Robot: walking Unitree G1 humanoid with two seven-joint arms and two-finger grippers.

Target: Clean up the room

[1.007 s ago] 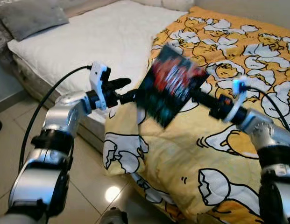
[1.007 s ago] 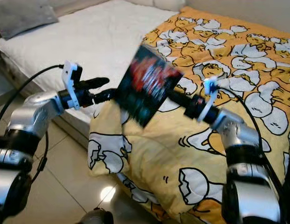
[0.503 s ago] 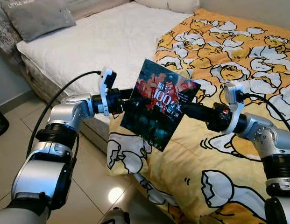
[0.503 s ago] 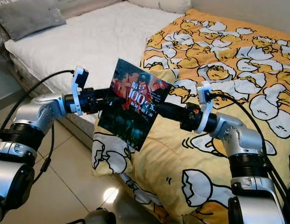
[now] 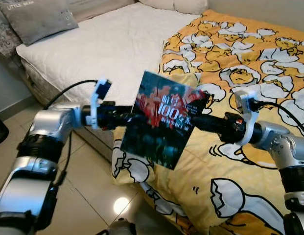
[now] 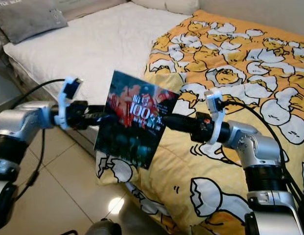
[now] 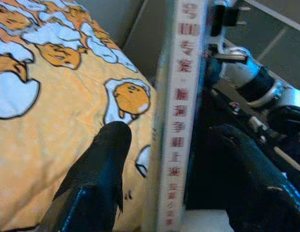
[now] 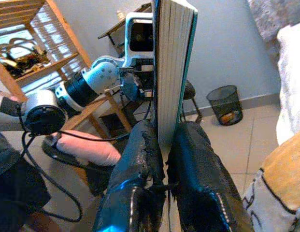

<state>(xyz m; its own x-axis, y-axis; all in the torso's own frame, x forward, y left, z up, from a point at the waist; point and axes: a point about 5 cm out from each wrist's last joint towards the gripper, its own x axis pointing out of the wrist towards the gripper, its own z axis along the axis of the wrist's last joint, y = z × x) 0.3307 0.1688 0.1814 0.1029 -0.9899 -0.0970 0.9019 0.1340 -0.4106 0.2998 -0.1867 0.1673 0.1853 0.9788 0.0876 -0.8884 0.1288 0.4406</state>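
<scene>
While you are looking down over the corner of the bed, the book (image 5: pixel 161 120) is hanging in mid-air between your two arms, above the edge of the yellow duvet (image 5: pixel 240 161) with its egg cartoons. Your right gripper (image 8: pixel 162 145) is clamping the book's page edge, one black finger pressing on each cover (the wrist camera is showing the pages running straight up out of that pinch). Your left gripper (image 7: pixel 162 140) is sitting at the spine side, and its fingers (image 7: pixel 104 159) are standing apart, one on either side of the spine with its red lettering; there is a visible gap on the duvet side, so it is straddling rather than squeezing. The dark cover with red and white print is facing you, tilted, its lower corner pointing down toward the tiled floor (image 5: pixel 88 205). Behind it the white mattress (image 5: pixel 107 49) is lying bare, with a grey pillow (image 5: pixel 36 19) up at its far corner. Past the book, your right wrist camera is picking up a black wire bin (image 8: pixel 227 104) on the floor and a wooden shelf (image 8: pixel 34 53).
</scene>
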